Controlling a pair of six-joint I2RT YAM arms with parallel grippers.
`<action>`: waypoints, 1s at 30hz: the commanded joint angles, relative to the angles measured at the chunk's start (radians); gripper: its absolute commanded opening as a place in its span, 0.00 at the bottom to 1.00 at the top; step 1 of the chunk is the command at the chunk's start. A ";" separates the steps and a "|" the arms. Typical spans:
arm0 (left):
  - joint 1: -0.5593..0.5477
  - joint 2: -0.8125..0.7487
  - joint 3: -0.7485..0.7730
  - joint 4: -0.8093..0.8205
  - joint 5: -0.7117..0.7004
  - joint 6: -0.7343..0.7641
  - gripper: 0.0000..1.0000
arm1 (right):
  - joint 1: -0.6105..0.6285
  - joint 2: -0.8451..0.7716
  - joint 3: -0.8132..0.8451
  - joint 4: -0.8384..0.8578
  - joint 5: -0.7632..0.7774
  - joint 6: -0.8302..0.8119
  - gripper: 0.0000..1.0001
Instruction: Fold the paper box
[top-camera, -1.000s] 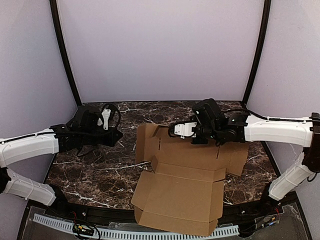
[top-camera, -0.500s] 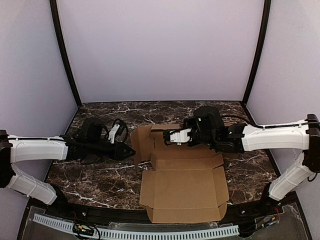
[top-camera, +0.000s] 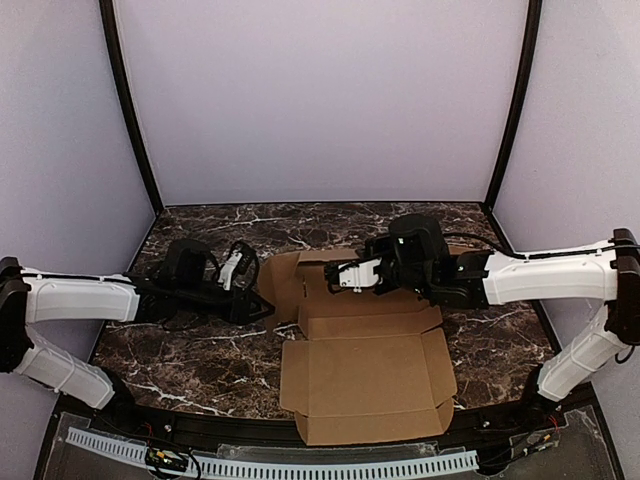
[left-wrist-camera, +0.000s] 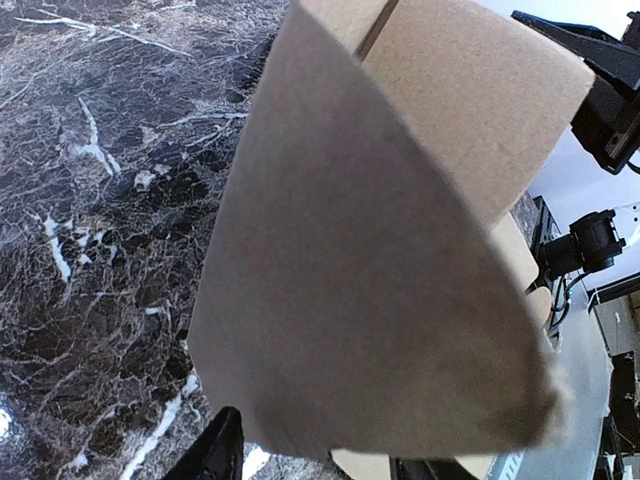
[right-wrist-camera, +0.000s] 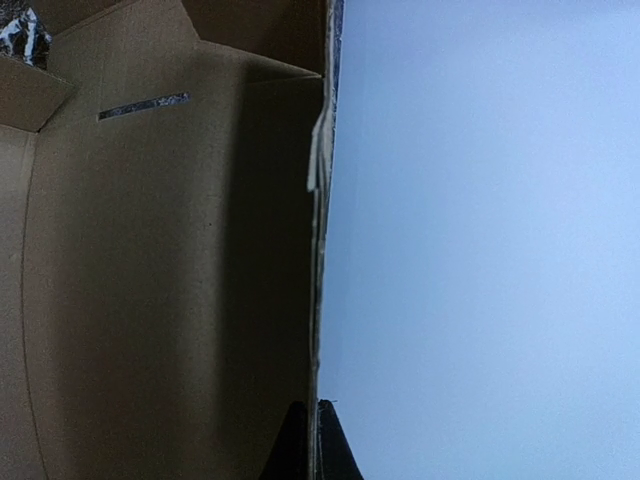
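Note:
The paper box is a brown die-cut sheet on the dark marble table, its front panel flat and its back part lifted. My right gripper is shut on the raised back panel's top edge. In the right wrist view that edge runs straight into the closed fingertips of the gripper. My left gripper sits at the box's upright left flap. That flap fills the left wrist view, and the gripper is open, with one black finger on either side of its lower edge.
Lilac walls and two black curved poles close in the table. A white slotted rail runs along the near edge below the box. Bare marble shows to the left and at the far right.
The left arm has moved right up to the box's left flap and its jaws have opened. The right gripper has drawn the back panel leftward, and the sheet has squared up on the table.

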 joint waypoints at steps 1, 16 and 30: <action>0.006 -0.097 0.058 -0.149 -0.038 0.036 0.49 | 0.009 -0.012 -0.031 0.025 0.003 0.009 0.00; 0.007 -0.240 0.173 -0.421 -0.549 0.031 0.12 | 0.015 -0.030 -0.070 0.070 -0.001 0.038 0.00; 0.085 0.113 0.198 -0.013 -0.237 -0.028 0.01 | 0.068 -0.061 -0.122 0.119 0.017 0.058 0.00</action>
